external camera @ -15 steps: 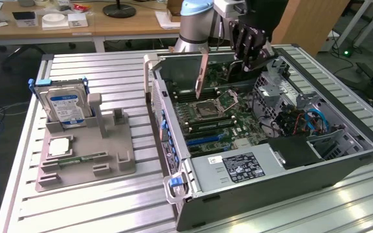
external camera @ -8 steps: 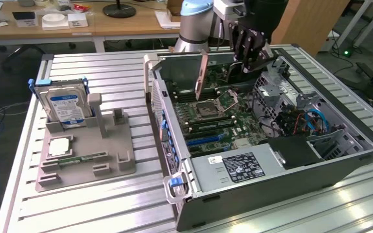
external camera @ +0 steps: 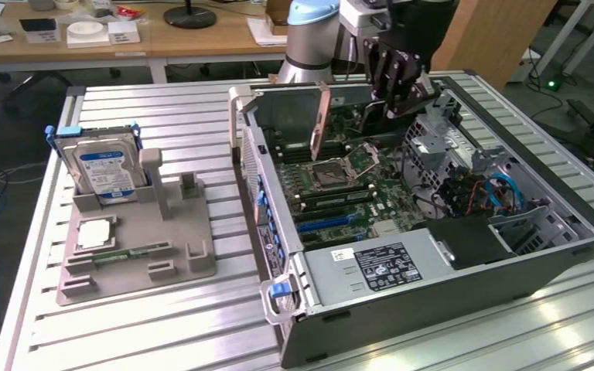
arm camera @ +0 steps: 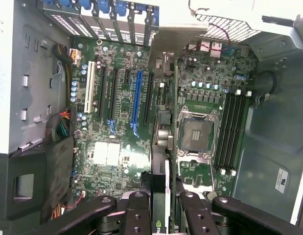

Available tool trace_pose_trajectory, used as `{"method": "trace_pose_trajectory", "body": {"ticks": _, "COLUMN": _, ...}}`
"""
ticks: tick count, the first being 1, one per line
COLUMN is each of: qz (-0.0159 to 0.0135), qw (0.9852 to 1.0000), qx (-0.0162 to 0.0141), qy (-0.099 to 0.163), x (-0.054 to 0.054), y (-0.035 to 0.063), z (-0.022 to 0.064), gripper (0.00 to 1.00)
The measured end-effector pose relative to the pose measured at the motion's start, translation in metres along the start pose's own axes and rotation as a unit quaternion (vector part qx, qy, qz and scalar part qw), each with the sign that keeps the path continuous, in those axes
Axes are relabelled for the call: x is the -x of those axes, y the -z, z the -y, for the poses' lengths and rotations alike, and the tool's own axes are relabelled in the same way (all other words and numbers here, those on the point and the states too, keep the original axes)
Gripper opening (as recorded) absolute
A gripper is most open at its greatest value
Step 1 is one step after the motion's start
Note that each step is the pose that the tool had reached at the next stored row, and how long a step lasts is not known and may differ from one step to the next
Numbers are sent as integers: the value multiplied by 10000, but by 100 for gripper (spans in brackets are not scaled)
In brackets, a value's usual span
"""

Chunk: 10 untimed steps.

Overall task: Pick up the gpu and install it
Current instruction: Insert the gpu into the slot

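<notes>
The open case (external camera: pixel 544 259) on the table (external camera: pixel 173 332) held the board (arm camera: pixel 117 122) and a supply (external camera: pixel 380 267). Beside it, toward the table's edge at the exterior view's left, a grey holder (external camera: pixel 132 270) carried the drive (external camera: pixel 101 166) and a memory stick (external camera: pixel 132 252). The gpu (arm camera: pixel 160 166) stood edge-on over the board beside the socket (arm camera: pixel 195 134). Its lower edge was hidden, so seating was unclear. The gripper (arm camera: pixel 162 205) was clenched on its upper edge.
</notes>
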<state>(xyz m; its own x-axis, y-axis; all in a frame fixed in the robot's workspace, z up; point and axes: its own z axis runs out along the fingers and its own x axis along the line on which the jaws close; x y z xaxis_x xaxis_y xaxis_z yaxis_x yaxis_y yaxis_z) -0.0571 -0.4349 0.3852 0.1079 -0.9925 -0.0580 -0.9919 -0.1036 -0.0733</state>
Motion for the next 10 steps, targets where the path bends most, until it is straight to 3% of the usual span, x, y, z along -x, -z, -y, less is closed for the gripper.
{"method": "trace_pose_trajectory", "body": {"ticks": 6, "qz": -13, "qw": 10000, "qx": -1, "qy": -9, "x": -1, "y": -16, "z": -2, "gripper": 27}}
{"method": "trace_pose_trajectory", "body": {"ticks": 10, "qz": -30, "qw": 9998, "qx": -10, "qy": -174, "x": -2, "y": -32, "z": -9, "gripper": 27}}
